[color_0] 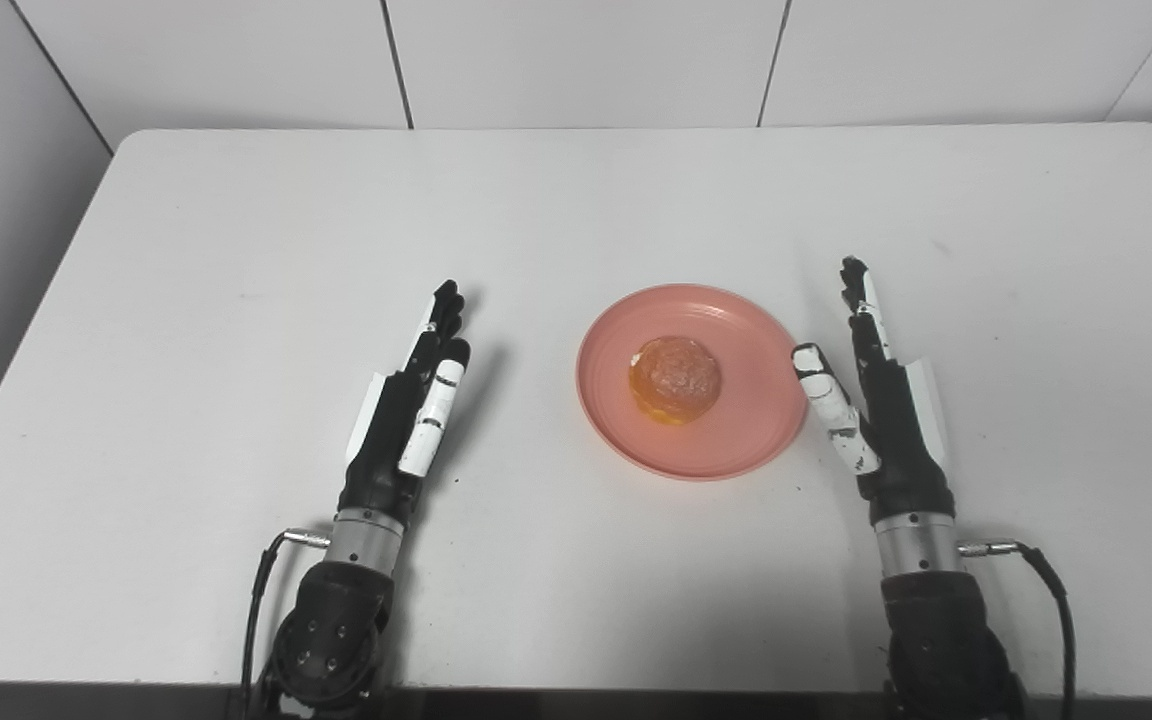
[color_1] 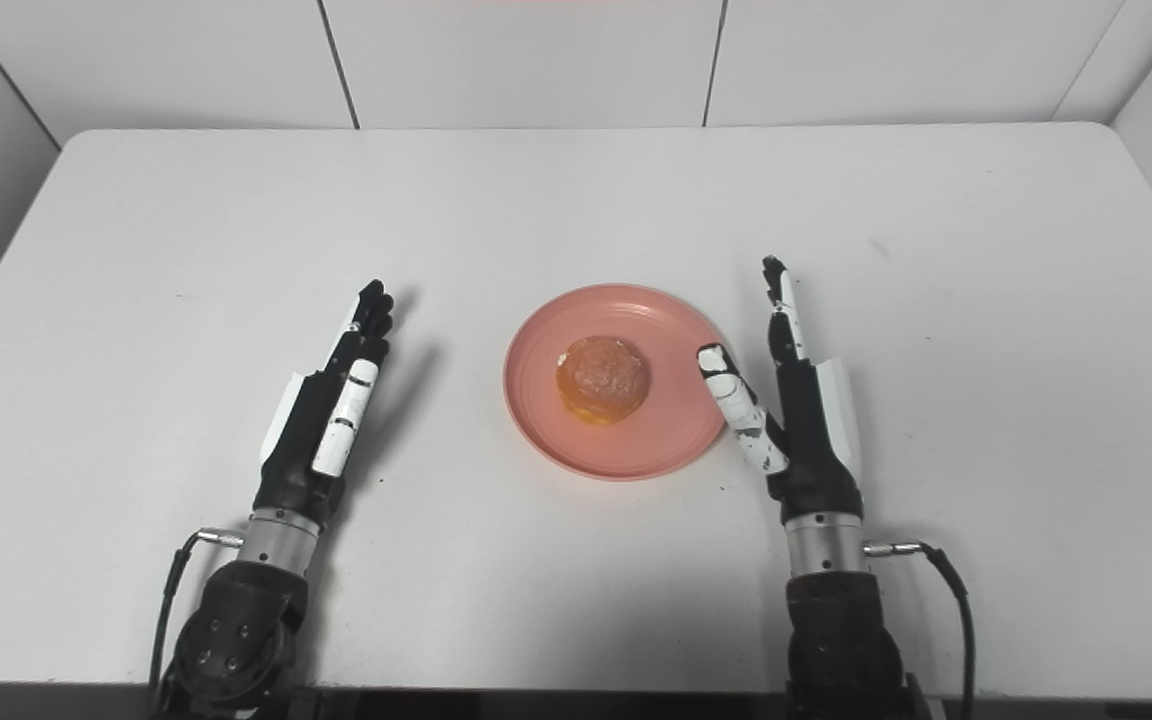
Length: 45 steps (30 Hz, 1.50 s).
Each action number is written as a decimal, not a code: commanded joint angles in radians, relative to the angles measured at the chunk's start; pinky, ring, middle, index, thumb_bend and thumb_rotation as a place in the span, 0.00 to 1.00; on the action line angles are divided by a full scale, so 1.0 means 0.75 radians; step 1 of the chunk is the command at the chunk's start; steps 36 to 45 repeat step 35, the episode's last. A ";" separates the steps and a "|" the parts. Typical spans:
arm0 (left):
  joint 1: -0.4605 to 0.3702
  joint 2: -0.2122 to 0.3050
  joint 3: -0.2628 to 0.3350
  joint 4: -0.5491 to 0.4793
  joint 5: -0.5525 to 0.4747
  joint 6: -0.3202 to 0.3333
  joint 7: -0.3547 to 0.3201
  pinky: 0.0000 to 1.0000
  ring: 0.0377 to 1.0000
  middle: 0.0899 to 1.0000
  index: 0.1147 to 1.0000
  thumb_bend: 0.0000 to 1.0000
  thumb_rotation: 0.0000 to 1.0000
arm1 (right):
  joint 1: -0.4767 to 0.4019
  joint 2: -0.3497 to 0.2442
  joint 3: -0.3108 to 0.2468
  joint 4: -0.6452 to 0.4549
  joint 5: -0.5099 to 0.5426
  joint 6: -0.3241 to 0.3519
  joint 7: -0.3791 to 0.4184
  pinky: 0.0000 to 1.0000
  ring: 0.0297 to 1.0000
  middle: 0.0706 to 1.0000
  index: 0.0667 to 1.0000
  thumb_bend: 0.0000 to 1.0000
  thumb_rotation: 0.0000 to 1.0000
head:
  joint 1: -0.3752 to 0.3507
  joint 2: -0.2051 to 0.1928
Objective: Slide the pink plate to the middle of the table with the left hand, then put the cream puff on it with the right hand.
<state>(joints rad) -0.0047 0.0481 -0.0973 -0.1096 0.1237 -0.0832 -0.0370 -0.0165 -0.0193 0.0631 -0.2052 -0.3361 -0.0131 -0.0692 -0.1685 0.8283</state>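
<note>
The pink plate (color_0: 736, 440) lies near the middle of the white table. The golden cream puff (color_0: 674, 379) sits on it, about at its centre. My left hand (color_0: 414, 410) is open and empty, fingers straight, resting well to the left of the plate. My right hand (color_0: 871, 390) is open and empty just right of the plate, its thumb close beside the plate's right rim.
The white table (color_0: 236, 250) has its back edge against a white panelled wall. Its front edge runs along the bottom of the picture, where both forearms and their cables come in.
</note>
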 commanded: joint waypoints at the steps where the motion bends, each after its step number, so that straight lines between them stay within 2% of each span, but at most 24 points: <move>1: 0.010 0.002 0.000 -0.002 0.023 -0.064 0.019 0.99 1.00 0.99 0.98 0.41 1.00 | -0.020 0.003 -0.009 -0.001 0.019 -0.070 -0.025 1.00 1.00 1.00 1.00 0.39 1.00 | -0.016 -0.004; 7: 0.020 0.002 -0.002 0.054 0.014 -0.123 0.008 0.98 0.98 0.97 0.96 0.42 1.00 | -0.036 -0.014 -0.023 0.063 0.018 -0.057 -0.039 0.98 1.00 1.00 1.00 0.37 1.00 | -0.019 -0.012; 12: 0.035 0.011 -0.018 0.082 0.010 -0.134 -0.016 0.96 0.98 0.98 0.96 0.45 1.00 | -0.042 -0.022 -0.030 0.076 0.030 -0.014 -0.023 0.98 1.00 1.00 1.00 0.24 1.00 | -0.018 -0.013; 14: 0.039 0.011 -0.021 0.095 0.019 -0.142 -0.012 0.96 0.98 0.98 0.95 0.45 1.00 | -0.043 -0.024 -0.028 0.072 0.022 0.006 -0.017 0.98 1.00 1.00 1.00 0.22 1.00 | -0.017 -0.015; 16: 0.041 0.010 -0.021 0.109 0.019 -0.148 -0.010 0.95 0.97 0.96 0.94 0.45 1.00 | -0.043 -0.025 -0.022 0.066 -0.005 0.025 -0.021 0.92 1.00 1.00 1.00 0.24 1.00 | -0.019 -0.018; 19: 0.040 0.011 -0.019 0.118 0.017 -0.148 -0.011 0.94 0.96 0.95 0.94 0.44 1.00 | -0.044 -0.025 -0.015 0.062 -0.045 0.041 -0.031 0.94 1.00 1.00 1.00 0.29 1.00 | -0.019 -0.018; 22: 0.036 0.013 -0.015 0.133 0.011 -0.157 -0.012 0.93 0.96 0.95 0.94 0.44 1.00 | -0.050 -0.027 -0.016 0.069 -0.057 0.042 -0.032 0.98 1.00 1.00 1.00 0.29 1.00 | -0.025 -0.023; 27: 0.039 0.014 -0.009 0.137 -0.002 -0.156 -0.018 0.94 0.96 0.96 0.93 0.44 1.00 | -0.048 -0.017 -0.018 0.057 -0.062 0.068 -0.027 0.99 1.00 1.00 1.00 0.30 1.00 | -0.030 -0.027; 34: 0.039 0.014 -0.011 0.137 -0.006 -0.160 -0.025 0.94 0.96 0.95 0.93 0.43 1.00 | -0.042 -0.017 -0.008 0.037 -0.086 0.108 -0.024 0.99 1.00 1.00 1.00 0.25 1.00 | -0.019 -0.027; 45: 0.039 0.014 -0.011 0.136 -0.007 -0.160 -0.026 0.94 0.96 0.95 0.93 0.43 1.00 | -0.042 -0.019 -0.007 0.035 -0.087 0.112 -0.024 0.98 1.00 1.00 1.00 0.25 1.00 | -0.019 -0.027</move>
